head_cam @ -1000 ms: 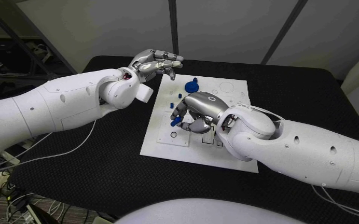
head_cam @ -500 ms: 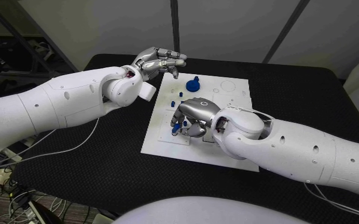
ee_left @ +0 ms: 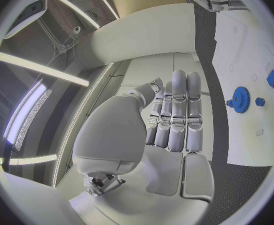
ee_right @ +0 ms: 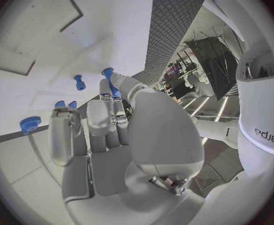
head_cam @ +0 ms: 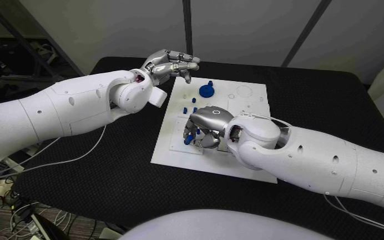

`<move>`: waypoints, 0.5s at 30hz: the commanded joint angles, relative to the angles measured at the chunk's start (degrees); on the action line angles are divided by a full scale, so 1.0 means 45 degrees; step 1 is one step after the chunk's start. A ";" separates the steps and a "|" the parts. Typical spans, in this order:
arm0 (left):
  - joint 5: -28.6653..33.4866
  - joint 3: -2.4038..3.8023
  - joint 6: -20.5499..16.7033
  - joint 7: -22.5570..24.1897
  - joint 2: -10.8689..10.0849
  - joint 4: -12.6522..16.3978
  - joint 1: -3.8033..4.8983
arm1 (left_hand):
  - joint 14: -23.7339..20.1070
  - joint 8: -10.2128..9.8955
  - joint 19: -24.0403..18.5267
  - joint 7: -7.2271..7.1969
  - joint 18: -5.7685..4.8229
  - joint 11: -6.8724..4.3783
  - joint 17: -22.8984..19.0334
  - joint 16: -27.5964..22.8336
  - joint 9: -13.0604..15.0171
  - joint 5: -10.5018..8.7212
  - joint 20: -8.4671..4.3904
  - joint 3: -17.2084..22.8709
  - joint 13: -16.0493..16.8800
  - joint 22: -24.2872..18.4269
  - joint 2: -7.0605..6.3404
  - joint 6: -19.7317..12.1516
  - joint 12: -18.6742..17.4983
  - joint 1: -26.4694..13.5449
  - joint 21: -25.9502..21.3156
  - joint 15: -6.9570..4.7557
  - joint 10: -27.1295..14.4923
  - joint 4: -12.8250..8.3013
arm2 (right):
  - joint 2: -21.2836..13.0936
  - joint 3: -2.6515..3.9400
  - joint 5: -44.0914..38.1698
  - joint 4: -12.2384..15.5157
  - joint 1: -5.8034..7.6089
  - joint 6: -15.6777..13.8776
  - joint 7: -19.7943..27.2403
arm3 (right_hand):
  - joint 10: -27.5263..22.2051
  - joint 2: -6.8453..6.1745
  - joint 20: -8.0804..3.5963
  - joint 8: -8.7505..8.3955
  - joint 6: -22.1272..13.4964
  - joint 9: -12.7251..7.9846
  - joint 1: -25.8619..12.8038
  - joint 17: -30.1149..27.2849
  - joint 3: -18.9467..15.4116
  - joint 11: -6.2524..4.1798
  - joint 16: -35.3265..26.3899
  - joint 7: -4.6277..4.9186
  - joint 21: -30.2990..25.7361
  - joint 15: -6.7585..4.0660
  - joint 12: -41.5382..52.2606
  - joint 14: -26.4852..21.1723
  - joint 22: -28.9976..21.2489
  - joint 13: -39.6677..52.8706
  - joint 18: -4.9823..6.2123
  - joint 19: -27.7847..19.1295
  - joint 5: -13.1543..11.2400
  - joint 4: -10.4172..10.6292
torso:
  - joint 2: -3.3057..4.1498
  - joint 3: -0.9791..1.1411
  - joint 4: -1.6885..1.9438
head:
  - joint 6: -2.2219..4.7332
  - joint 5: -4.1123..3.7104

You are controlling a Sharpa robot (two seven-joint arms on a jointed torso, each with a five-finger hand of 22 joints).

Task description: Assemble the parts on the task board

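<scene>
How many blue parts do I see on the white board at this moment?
6: a gear near the board's far edge, three small pieces between the gear and the right hand, one beside its fingers, and one piece pinched in that hand's fingertips. More may be hidden under it.

Board (head_cam: pixel 244 98): white
Gear (head_cam: pixel 206 91): blue
Pegs (head_cam: pixel 186 110): blue
Table (head_cam: pixel 320 101): black, fine dotted weave
Hands (head_cam: pixel 210 124): silver
Arms (head_cam: pixel 72 106): white

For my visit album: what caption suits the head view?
Right silver hand holds a small blue peg over the white task board; left silver hand hovers beyond its corner.
</scene>
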 commanded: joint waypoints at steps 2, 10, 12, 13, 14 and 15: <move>0.0056 0.0010 0.0136 0.0035 0.0007 0.0004 0.0018 | 0.0068 -0.0043 0.0030 -0.0003 -0.0141 -0.0015 -0.0019 -0.0084 -0.0012 -0.0045 0.0061 -0.0048 -0.0013 -0.0014 0.0105 -0.0069 -0.0071 0.0042 -0.0061 -0.0016 -0.0063 -0.0024 | 0.0044 -0.0009 -0.0189 -0.0006 0.0010 0.0371 -0.0033 | 0.0005 0.0121 -0.0070 0.0030 0.0018 0.0015 -0.0057 0.0012 0.0041 0.0067 -0.0029 0.0046 -0.0008 -0.0050 -0.0068 -0.0027 0.2145 0.0018 -0.0102 0.0522 -0.0042 -0.0003 | 0.0000 -0.0005 0.0007 | -0.0007 0.0005; 0.0056 0.0010 0.0146 0.0032 0.0001 0.0008 0.0018 | 0.0068 -0.0043 0.0030 -0.0003 -0.0141 -0.0015 -0.0019 -0.0084 -0.0012 -0.0045 0.0061 -0.0048 -0.0013 -0.0014 0.0105 -0.0069 -0.0071 0.0042 -0.0061 -0.0016 -0.0063 -0.0024 | 0.0146 -0.0012 -0.0368 -0.0089 0.0004 0.0537 -0.0305 | 0.0015 0.0128 -0.0068 0.0020 0.0022 0.0031 -0.0096 0.0006 0.0031 0.0071 -0.0030 0.0046 -0.0017 -0.0049 -0.0086 -0.0030 0.2139 0.0024 -0.0100 0.0516 -0.0086 0.0009 | -0.0001 -0.0008 -0.0003 | -0.0016 0.0023; 0.0056 0.0010 0.0150 0.0027 -0.0003 0.0011 0.0018 | 0.0068 -0.0043 0.0030 -0.0003 -0.0141 -0.0015 -0.0019 -0.0084 -0.0012 -0.0045 0.0061 -0.0048 -0.0013 -0.0014 0.0105 -0.0069 -0.0071 0.0042 -0.0061 -0.0016 -0.0063 -0.0024 | 0.0182 -0.0013 -0.0414 -0.0110 0.0003 0.0544 -0.0386 | 0.0013 0.0124 -0.0068 0.0013 0.0017 0.0035 -0.0109 -0.0025 0.0026 0.0072 -0.0048 0.0047 -0.0046 -0.0048 -0.0095 -0.0037 0.2115 0.0026 -0.0092 0.0500 -0.0099 0.0012 | 0.0004 -0.0007 -0.0002 | -0.0017 0.0026; 0.0056 0.0010 0.0152 0.0024 -0.0005 0.0012 0.0018 | 0.0068 -0.0043 0.0030 -0.0003 -0.0141 -0.0015 -0.0019 -0.0084 -0.0012 -0.0045 0.0061 -0.0048 -0.0013 -0.0014 0.0105 -0.0069 -0.0071 0.0042 -0.0061 -0.0016 -0.0063 -0.0024 | 0.0205 -0.0015 -0.0432 -0.0125 0.0003 0.0535 -0.0426 | 0.0002 0.0111 -0.0067 -0.0006 -0.0003 0.0039 -0.0134 -0.0078 0.0017 0.0076 -0.0080 0.0051 -0.0076 -0.0046 -0.0115 -0.0049 0.2091 0.0026 -0.0084 0.0484 -0.0117 0.0016 | 0.0004 -0.0007 -0.0002 | -0.0017 0.0026; 0.0056 0.0010 0.0154 0.0022 -0.0006 0.0013 0.0018 | 0.0068 -0.0043 0.0030 -0.0003 -0.0141 -0.0015 -0.0019 -0.0084 -0.0012 -0.0045 0.0061 -0.0048 -0.0013 -0.0014 0.0105 -0.0069 -0.0071 0.0042 -0.0061 -0.0016 -0.0063 -0.0024 | 0.0225 -0.0017 -0.0444 -0.0138 0.0003 0.0519 -0.0455 | -0.0024 0.0096 -0.0064 -0.0037 -0.0043 0.0039 -0.0160 -0.0114 0.0011 0.0086 -0.0101 0.0061 -0.0094 -0.0041 -0.0143 -0.0058 0.2076 0.0023 -0.0079 0.0473 -0.0130 0.0021 | 0.0004 -0.0007 -0.0002 | -0.0017 0.0026; 0.0056 0.0010 0.0156 0.0020 -0.0006 0.0013 0.0018 | 0.0068 -0.0043 0.0030 -0.0003 -0.0141 -0.0015 -0.0019 -0.0084 -0.0012 -0.0045 0.0061 -0.0048 -0.0013 -0.0014 0.0105 -0.0069 -0.0071 0.0042 -0.0061 -0.0016 -0.0063 -0.0024 | 0.0244 -0.0023 -0.0454 -0.0152 0.0003 0.0497 -0.0484 | -0.0096 0.0076 -0.0057 -0.0104 -0.0139 0.0030 -0.0198 -0.0136 0.0012 0.0111 -0.0113 0.0088 -0.0106 -0.0025 -0.0201 -0.0066 0.2069 0.0012 -0.0077 0.0466 -0.0139 0.0031 | 0.0001 -0.0008 0.0000 | -0.0015 0.0022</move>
